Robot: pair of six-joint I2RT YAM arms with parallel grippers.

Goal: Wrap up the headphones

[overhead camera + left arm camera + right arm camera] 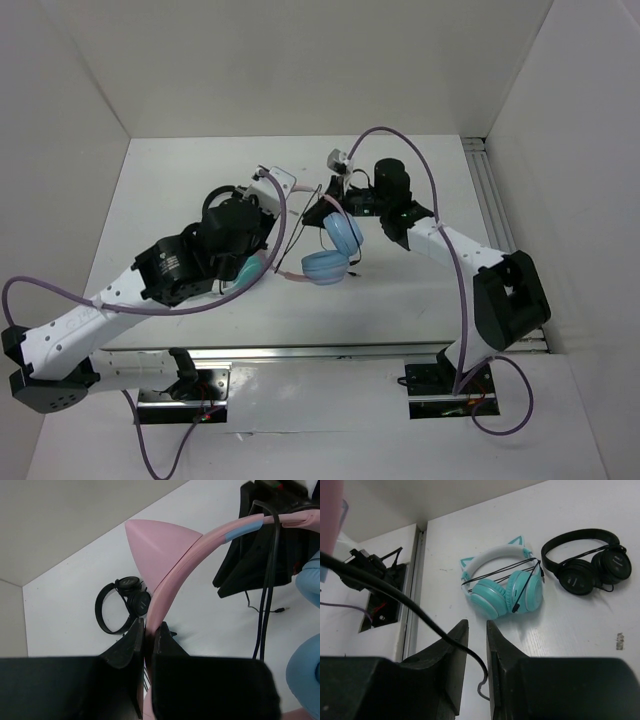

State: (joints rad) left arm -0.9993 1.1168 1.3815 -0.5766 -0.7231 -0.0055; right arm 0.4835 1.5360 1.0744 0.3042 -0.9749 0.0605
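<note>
The headphones are lifted between my two grippers. Their light blue ear cups hang at mid-table. The pink headband with a pink cat ear runs up from my left gripper, which is shut on it. In the top view the left gripper is left of the cups. The thin black cable hangs off the headband in two strands, its plug loose. My right gripper has a narrow gap between its jaws, and the cable runs down through it. The right gripper sits just above the cups.
Teal cat-ear headphones with their cable wrapped lie on the table, partly under my left arm. Smaller black headphones lie beside them, also in the left wrist view. A metal rail runs along the table's right edge.
</note>
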